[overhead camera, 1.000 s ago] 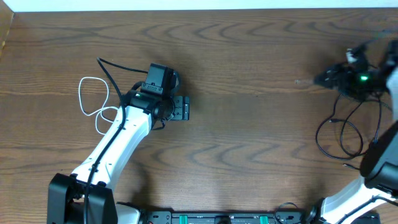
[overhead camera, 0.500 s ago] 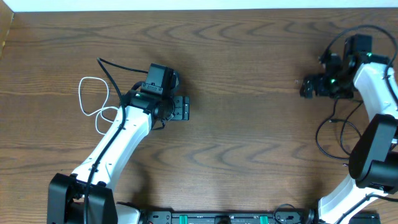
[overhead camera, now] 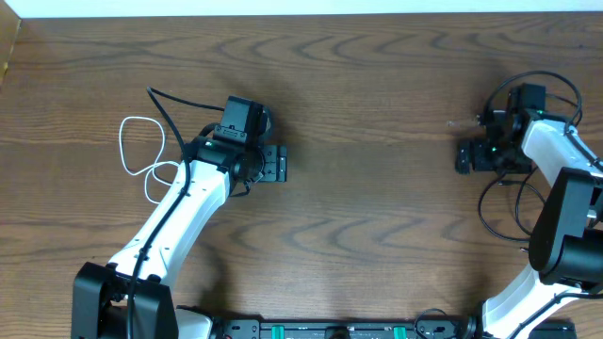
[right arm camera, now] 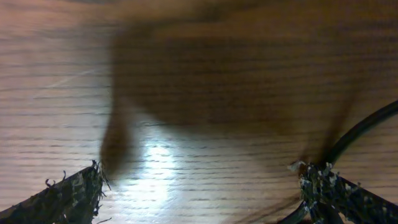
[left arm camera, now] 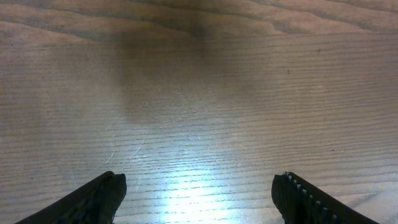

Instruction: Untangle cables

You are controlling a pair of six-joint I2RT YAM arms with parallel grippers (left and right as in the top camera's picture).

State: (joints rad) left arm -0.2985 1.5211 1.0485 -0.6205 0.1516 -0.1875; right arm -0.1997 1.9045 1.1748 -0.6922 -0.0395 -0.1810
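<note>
The left gripper (left arm camera: 199,194) and right gripper (right arm camera: 199,186) are seen wide and empty. The white cable (overhead camera: 122,143) and black cable (overhead camera: 481,207) are judged light and limp, and are best taken on a free loop.

Cable loop (overhead camera: 122,143) far left on table (overhead camera: 377,217); second loop (overhead camera: 481,209) far right, beside right claw (overhead camera: 468,155).

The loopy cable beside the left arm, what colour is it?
White. The cable shows best in the overhead view, bright against the brown table.
</note>
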